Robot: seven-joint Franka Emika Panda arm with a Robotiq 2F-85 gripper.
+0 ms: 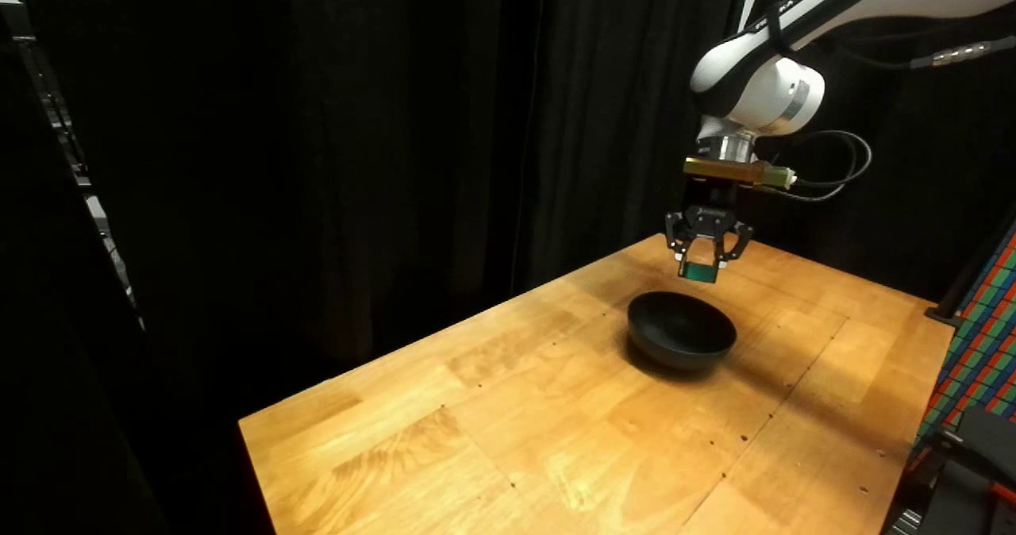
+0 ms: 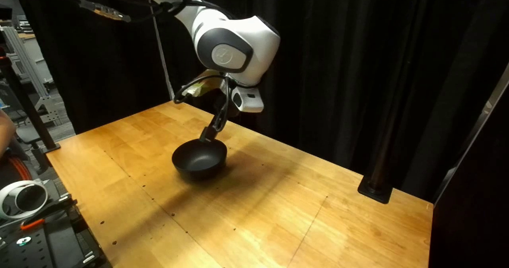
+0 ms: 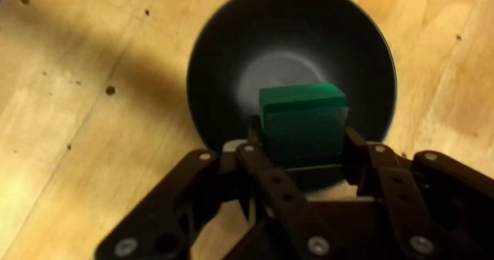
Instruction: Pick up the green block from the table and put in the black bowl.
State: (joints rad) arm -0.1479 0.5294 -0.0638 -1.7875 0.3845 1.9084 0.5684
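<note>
One green block point(image 3: 303, 130), its longer visible edges running nearly level from left to right, is clamped in the gripper point(image 1: 700, 273) right of center in the wrist view. Beyond it, at upper center, the black bowl point(image 3: 285, 67) stands upright on the table point(image 3: 96, 186), below the block and apart from it. In an exterior view, the arm point(image 1: 782, 94) extends from the upper right, bent so the gripper points down, before a dark curtain point(image 1: 357, 162).

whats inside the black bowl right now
In the wrist view, the black bowl shows only its own dark sides and part of its bottom. The green block, held up in the claw, and the claw itself hide the rest from that camera.
</note>
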